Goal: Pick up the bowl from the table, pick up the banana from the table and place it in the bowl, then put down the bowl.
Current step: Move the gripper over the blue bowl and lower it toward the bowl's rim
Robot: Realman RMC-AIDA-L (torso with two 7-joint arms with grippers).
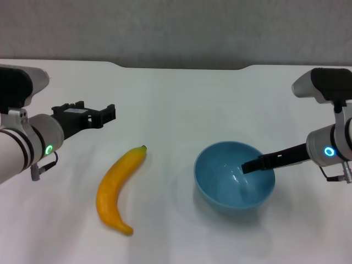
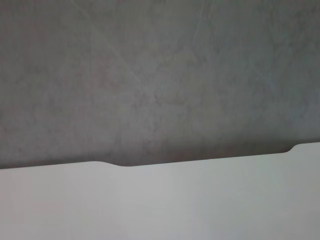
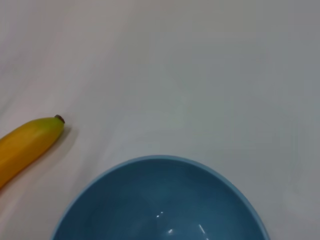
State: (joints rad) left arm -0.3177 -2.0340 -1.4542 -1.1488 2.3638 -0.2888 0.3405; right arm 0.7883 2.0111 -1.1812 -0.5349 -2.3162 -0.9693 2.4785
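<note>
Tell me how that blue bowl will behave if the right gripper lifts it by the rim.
The bowl looks glossy and smooth, so it may slip in a rim pinch. Its rounded underside suggests it could rock or tilt if nudged. It is empty, so probably light; the right gripper reaches over its right rim, and the banana lies apart on the table.

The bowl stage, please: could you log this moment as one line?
right end effector at bowl rim | banana on table | left end effector idle
</note>
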